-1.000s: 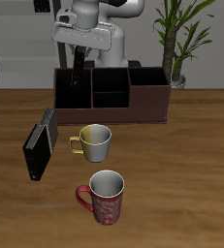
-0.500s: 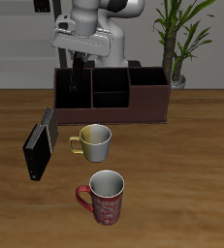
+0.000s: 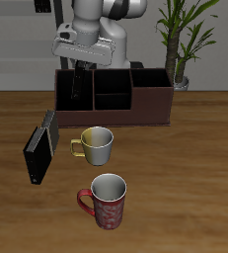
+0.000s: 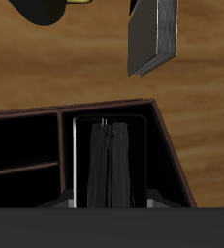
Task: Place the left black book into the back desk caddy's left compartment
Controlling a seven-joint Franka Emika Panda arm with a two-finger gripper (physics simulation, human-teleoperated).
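The slim black book (image 4: 109, 163) hangs upright from my pincer, on its way down into the caddy's (image 3: 145, 107) end bay (image 4: 111, 155). My fingers grasp it. I judge little remains besides lowering it further, letting go and withdrawing.

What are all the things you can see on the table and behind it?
table: one, brown wood, under everything.
back desk caddy: one, dark reddish-brown with black inside, far back on the table.
left black book: one, slim, black, held upright by the gripper, being lowered into the caddy's left compartment.
thick book: one, black with a grey page edge, on the table in front of the caddy.
yellowish mug: one, beside the thick book.
red mug: one, patterned, nearer the table's front edge.
plant: one, green, behind the caddy.
robot arm: one, white, behind the caddy.
gripper: one, dark, above the left compartment; closed on the left black book.
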